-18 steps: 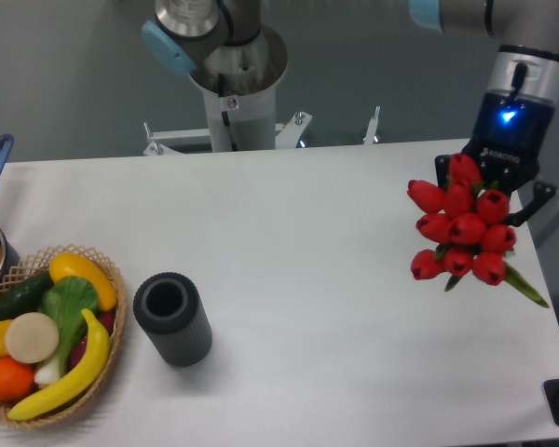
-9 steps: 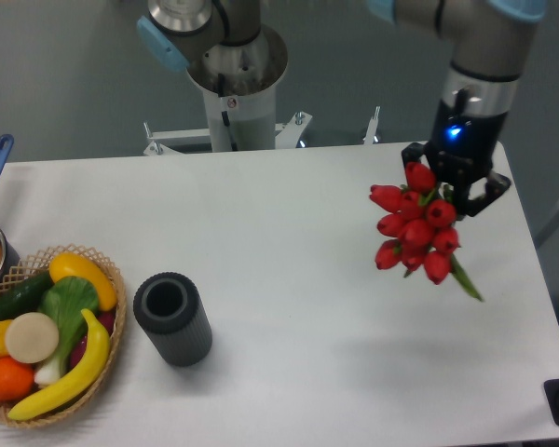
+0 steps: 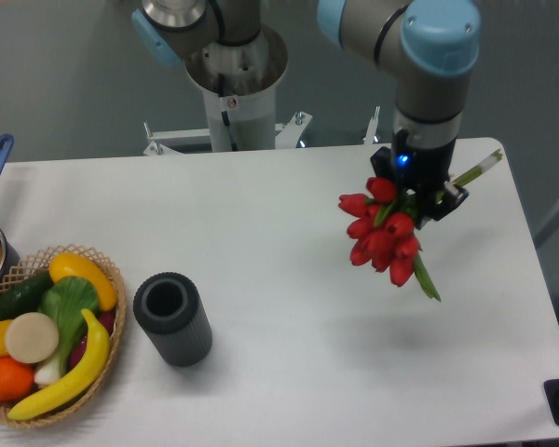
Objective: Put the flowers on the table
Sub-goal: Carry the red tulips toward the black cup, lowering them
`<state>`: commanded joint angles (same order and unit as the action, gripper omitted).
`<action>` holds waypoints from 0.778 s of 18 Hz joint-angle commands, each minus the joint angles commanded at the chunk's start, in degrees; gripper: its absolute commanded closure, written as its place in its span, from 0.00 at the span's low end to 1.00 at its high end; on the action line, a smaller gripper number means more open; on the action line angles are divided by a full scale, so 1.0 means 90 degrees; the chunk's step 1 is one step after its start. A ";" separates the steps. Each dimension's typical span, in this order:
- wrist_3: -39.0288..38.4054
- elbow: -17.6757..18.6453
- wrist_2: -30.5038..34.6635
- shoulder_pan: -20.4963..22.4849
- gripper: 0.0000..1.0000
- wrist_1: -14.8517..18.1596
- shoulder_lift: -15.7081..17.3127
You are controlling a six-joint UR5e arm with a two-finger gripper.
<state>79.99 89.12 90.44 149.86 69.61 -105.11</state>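
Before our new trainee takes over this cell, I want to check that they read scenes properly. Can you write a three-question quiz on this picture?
1. True or false: the flowers already lie on the table.
2. What stands nearest the basket? A) the dark ribbed cylinder B) the flowers C) the arm's base
3. Fill in: the tool holds the bunch with its red buds pointing ____.

Key: 1 false, the tool holds them above the table. 2 A. 3 down, toward the table's left.

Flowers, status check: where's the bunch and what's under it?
Gripper shut on the flowers, bunch aloft, buds hanging down-left. Table bare beneath. Dark cylinder and basket far left, not in the way.
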 joint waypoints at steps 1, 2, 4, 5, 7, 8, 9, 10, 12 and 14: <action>-0.0020 0.0000 -0.0058 -0.0127 0.59 -0.0029 -0.0059; -0.0020 -0.0010 -0.0088 -0.0196 0.59 -0.0048 -0.0127; -0.0030 -0.0010 -0.0166 -0.0225 0.59 -0.0058 -0.0293; -0.0030 -0.0029 -0.0205 -0.0274 0.59 -0.0058 -0.0371; -0.0030 -0.0049 -0.0322 -0.0313 0.59 -0.0058 -0.0459; -0.0040 -0.0039 -0.0390 -0.0313 0.59 -0.0058 -0.0498; -0.0049 -0.0039 -0.0420 -0.0323 0.59 -0.0058 -0.0567; -0.0107 -0.0039 -0.0430 -0.0362 0.59 -0.0068 -0.0664; -0.0147 -0.0049 -0.0449 -0.0401 0.59 -0.0078 -0.0820; -0.0176 -0.0049 -0.0440 -0.0528 0.59 -0.0088 -0.1025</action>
<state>78.40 88.68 86.48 145.11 68.82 -114.34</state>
